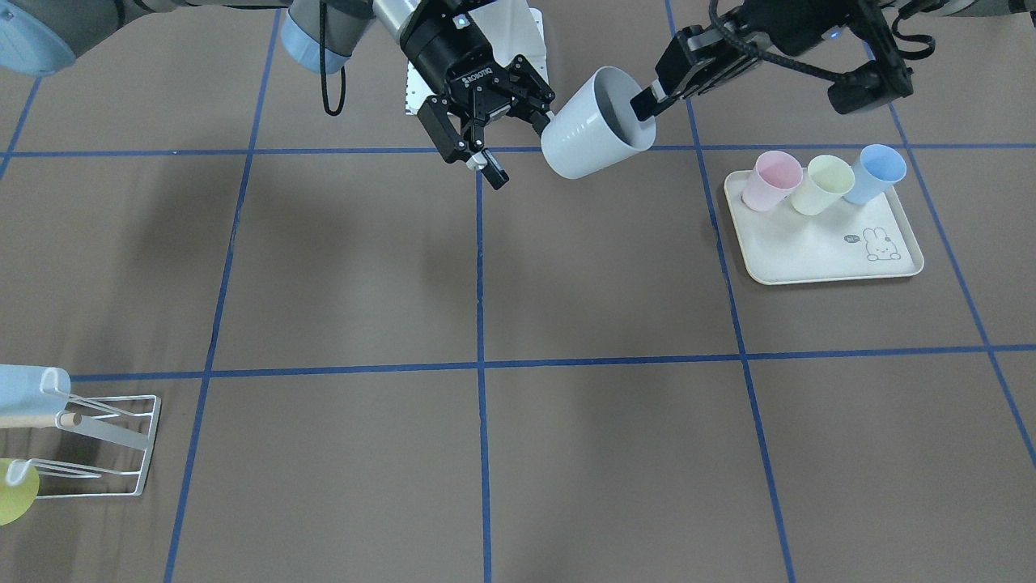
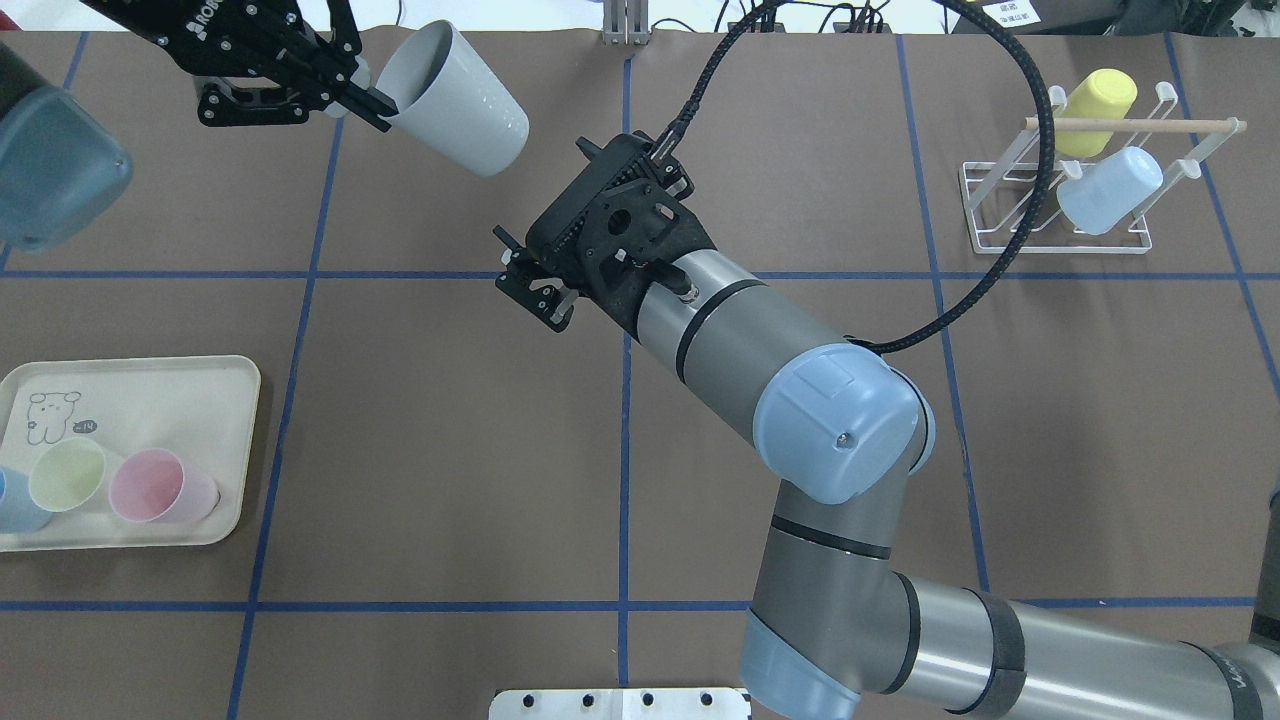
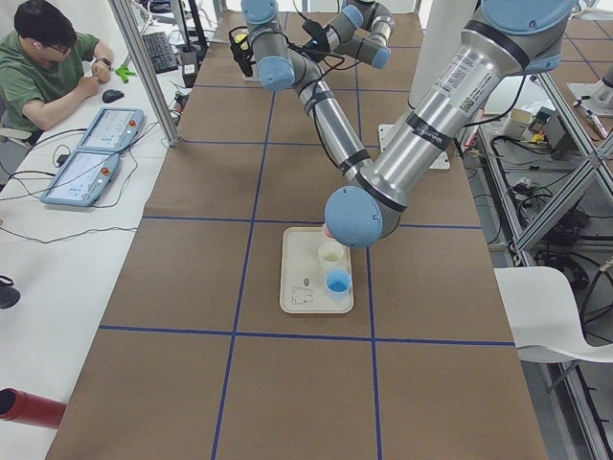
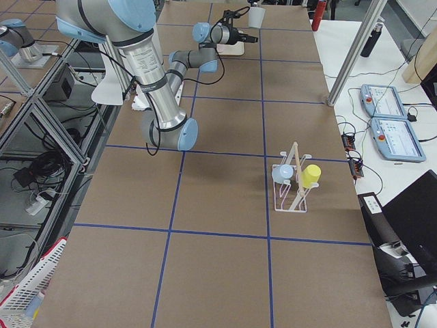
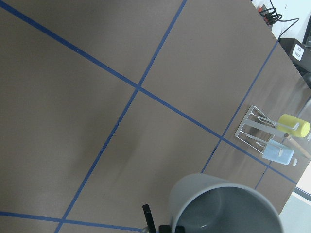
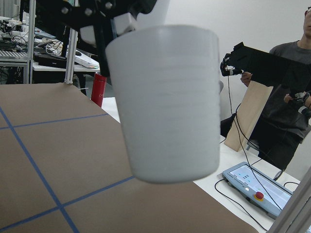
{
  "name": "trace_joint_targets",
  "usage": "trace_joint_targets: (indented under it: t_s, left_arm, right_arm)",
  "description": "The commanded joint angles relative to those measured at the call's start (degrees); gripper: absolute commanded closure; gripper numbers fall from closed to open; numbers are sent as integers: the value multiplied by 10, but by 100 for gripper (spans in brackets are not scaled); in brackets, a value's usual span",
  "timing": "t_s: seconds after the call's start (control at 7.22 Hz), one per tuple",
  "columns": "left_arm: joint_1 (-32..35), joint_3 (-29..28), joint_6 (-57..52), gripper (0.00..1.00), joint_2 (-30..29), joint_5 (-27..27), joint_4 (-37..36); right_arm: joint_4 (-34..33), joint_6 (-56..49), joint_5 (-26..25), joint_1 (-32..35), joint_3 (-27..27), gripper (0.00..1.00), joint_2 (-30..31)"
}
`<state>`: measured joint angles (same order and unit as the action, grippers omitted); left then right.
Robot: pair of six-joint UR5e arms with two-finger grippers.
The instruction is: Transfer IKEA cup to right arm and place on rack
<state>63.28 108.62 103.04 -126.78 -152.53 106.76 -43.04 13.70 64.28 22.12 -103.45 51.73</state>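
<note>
1. Over the desk (image 1: pixel 566 324), the white IKEA cup (image 1: pixel 595 121) hangs tilted in the air.
2. Left claw (image 1: pixel 647 101) is clamped on the cup's rim, one finger inside.
3. Right claw (image 1: pixel 514 138) has its fingers spread apart, just beside the cup's base, not gripping.
4. Rack (image 2: pixel 1060 245) stands well apart, carrying a yellow cup (image 2: pixel 1098 98) and a blue cup (image 2: pixel 1110 190).

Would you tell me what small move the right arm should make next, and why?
Probably ease the right gripper toward the white cup until its open fingers straddle the cup's closed end. The left gripper holds the cup by its rim, tilted in the air, and the right fingers stand spread beside the base, not yet around it.
</note>
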Motion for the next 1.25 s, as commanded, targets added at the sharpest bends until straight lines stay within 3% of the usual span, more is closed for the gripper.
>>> trace_joint_targets:
  t_s: [0.0, 0.28, 1.11]
  left_arm:
    - [-1, -8, -4, 100, -2, -4, 0]
    - [-2, -25, -4, 100, -12, -30, 12]
    - [-17, -32, -7, 100, -20, -30, 16]
  right_arm:
    - [8, -1, -18, -6, -1, 1, 0]
    - [8, -2, -37, -11, -1, 1, 0]
    - [7, -31, -39, -15, -2, 3, -4]
